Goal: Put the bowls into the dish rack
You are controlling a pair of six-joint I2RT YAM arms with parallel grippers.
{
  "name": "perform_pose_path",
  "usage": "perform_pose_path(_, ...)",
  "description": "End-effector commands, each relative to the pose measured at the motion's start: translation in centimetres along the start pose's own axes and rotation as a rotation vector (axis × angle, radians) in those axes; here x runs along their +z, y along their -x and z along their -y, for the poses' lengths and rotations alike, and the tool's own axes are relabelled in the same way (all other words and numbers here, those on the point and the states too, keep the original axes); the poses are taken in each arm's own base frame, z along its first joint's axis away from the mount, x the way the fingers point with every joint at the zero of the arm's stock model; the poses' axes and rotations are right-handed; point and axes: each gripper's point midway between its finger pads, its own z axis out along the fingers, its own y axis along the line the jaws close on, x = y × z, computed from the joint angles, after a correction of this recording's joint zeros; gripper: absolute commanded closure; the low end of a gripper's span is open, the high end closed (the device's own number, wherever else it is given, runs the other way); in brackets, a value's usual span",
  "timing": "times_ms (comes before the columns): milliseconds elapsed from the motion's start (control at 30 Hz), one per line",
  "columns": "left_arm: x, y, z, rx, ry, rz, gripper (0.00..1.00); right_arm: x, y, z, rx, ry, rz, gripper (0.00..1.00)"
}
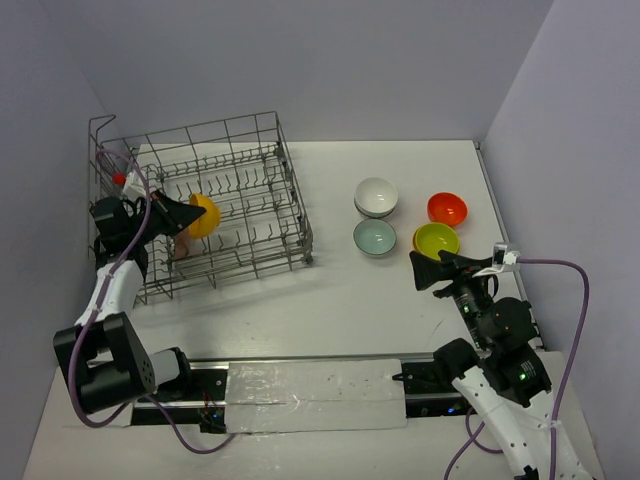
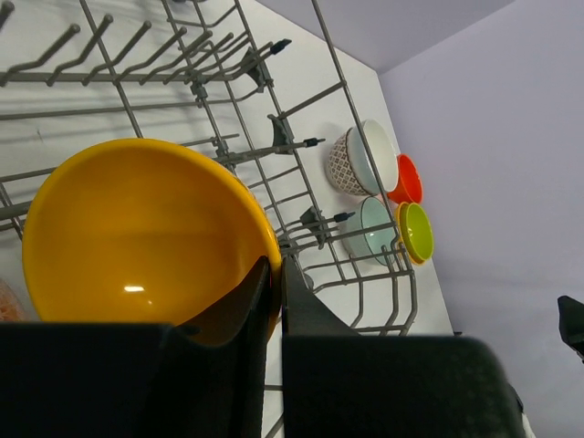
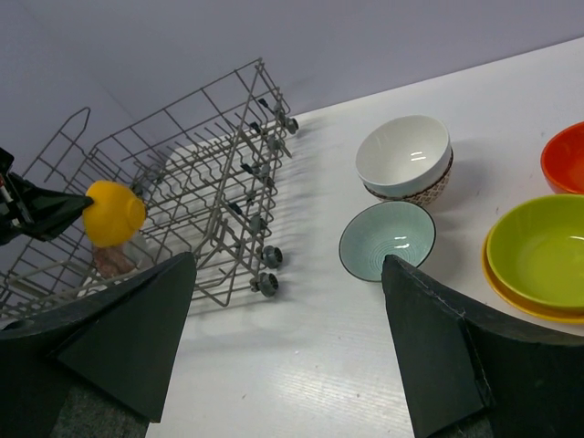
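My left gripper [image 1: 186, 216] is shut on the rim of the orange bowl [image 1: 204, 215] and holds it on edge inside the grey wire dish rack [image 1: 290, 190]. The left wrist view shows the bowl [image 2: 137, 237] pinched between both fingers, the rack's tines [image 2: 274, 137] behind it. A pinkish bowl [image 1: 181, 248] lies low in the rack, mostly hidden. On the table to the right stand a white bowl [image 1: 376, 195] stacked in a speckled one, a pale green bowl [image 1: 374, 237], a red bowl [image 1: 447, 208] and a lime green bowl [image 1: 436, 240]. My right gripper [image 1: 428, 271] is open and empty, just near of the lime bowl.
The rack has small wheels [image 3: 265, 270] along its right side. Purple walls close the table at the back and on both sides. A taped metal rail [image 1: 310, 385] runs along the near edge between the arm bases.
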Motion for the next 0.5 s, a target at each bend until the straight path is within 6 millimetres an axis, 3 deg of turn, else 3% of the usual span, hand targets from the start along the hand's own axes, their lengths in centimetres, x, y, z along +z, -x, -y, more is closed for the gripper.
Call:
perform_pose_path(0,-1.0,2.6,2.5,0.057,-0.011,0.064,1.0,0.2,0.7,-1.0,-0.005,0.049,0.029,0.1)
perform_pose_path(133,-1.6,3.3,4.0,0.078,-0.028,0.086,1.0,0.2,0.7,-1.2,-0.01,0.058,0.023,0.11)
perform_pose_path(467,-1.6,2.6,4.4,0.041,-0.082,0.086,1.0,0.3,0.4,-1.7,-0.019,0.086,0.004,0.11)
